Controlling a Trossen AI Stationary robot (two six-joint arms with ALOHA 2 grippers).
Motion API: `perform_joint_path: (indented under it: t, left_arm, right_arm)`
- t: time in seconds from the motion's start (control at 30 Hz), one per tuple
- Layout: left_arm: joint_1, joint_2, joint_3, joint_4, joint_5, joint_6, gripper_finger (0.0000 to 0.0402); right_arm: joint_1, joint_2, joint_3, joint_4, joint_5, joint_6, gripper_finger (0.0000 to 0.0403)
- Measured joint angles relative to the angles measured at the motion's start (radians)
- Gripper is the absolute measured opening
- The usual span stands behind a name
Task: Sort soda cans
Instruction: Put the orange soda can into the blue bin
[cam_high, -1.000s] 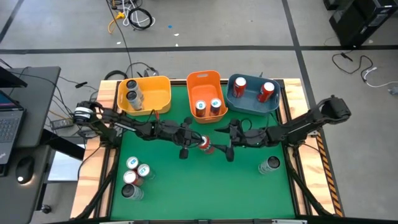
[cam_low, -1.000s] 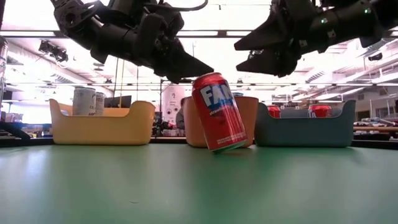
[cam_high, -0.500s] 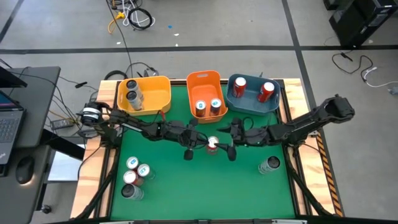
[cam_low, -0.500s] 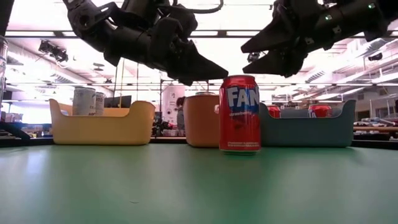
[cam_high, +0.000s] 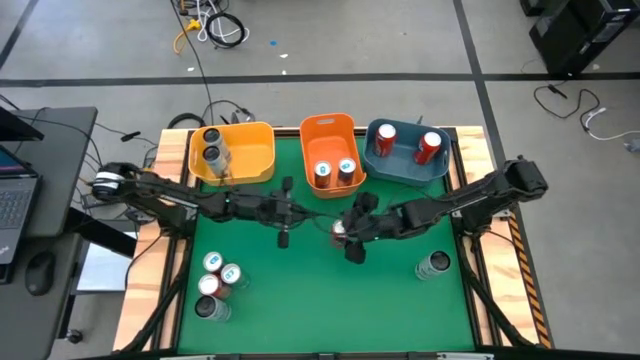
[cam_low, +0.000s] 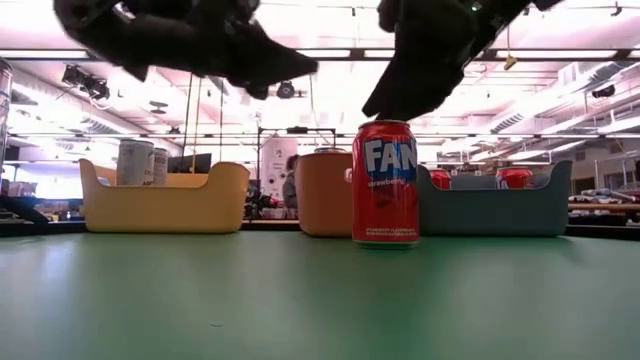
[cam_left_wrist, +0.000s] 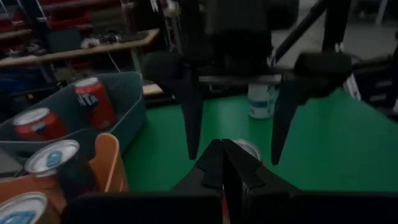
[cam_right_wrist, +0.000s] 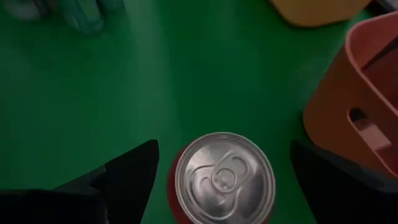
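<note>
On the red soda can (cam_low: 385, 182) standing upright in front of you, white letters read "FAN", with the small word "strawberry" just beneath.

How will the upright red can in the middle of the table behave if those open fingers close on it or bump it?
The red can stands tall on a narrow base, so a sideways bump would probably tip it, then let it roll. Its smooth, glossy wall may slip in the right gripper, whose open fingers straddle its top. Thin metal likely dents under a hard squeeze.

Green worktop (cam_high: 300, 290): upright red can (cam_low: 385, 183) beneath right pincer (cam_high: 345, 230); three bins behind; perhaps four cans (cam_high: 215, 283) beyond left pincer (cam_high: 283, 212).
</note>
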Motion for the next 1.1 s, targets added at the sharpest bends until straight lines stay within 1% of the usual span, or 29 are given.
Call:
perform_joint_path:
  t: [0.1, 0.27, 0.37, 0.57, 0.67, 0.77, 0.83, 0.9, 1.0, 1.1]
  left_arm:
    - [0.003, -0.053, -0.083, 0.070, -0.001, -0.029, 0.0000]
    - [0.004, -0.077, -0.181, 0.177, -0.003, -0.075, 0.0000]
    - [0.004, -0.079, -0.205, 0.202, -0.010, -0.088, 0.0000]
    - [0.004, -0.078, -0.233, 0.230, -0.014, -0.104, 0.0000]
    - [0.004, -0.077, -0.237, 0.230, -0.013, -0.105, 0.0000]
    - [0.004, -0.077, -0.237, 0.230, -0.013, -0.105, 0.0000]
    - [0.004, -0.077, -0.237, 0.231, -0.013, -0.105, 0.0000]
    - [0.004, -0.077, -0.236, 0.231, -0.013, -0.105, 0.0000]
    - [0.004, -0.077, -0.236, 0.230, -0.012, -0.105, 0.0000]
    - [0.003, -0.077, -0.236, 0.229, -0.009, -0.106, 0.0000]
  right_arm:
    - [-0.004, 0.056, 0.075, -0.102, -0.035, -0.002, 0.0349]
    - [-0.013, 0.127, 0.171, -0.219, -0.081, -0.003, 0.0342]
    - [-0.026, 0.169, 0.223, -0.310, -0.103, -0.003, 0.0327]
    - [-0.054, 0.209, 0.281, -0.390, -0.159, -0.006, 0.0284]
    - [-0.059, 0.201, 0.301, -0.421, -0.179, -0.004, 0.0283]
    - [-0.059, 0.179, 0.341, -0.507, -0.195, -0.002, 0.0283]
    - [-0.057, 0.157, 0.393, -0.556, -0.182, 0.012, 0.0283]
    - [-0.058, 0.138, 0.448, -0.637, -0.145, 0.021, 0.0283]
    - [-0.063, 0.128, 0.522, -0.764, -0.064, 0.030, 0.0283]
    - [-0.079, 0.100, 0.614, -0.889, 0.038, 0.075, 0.0283]
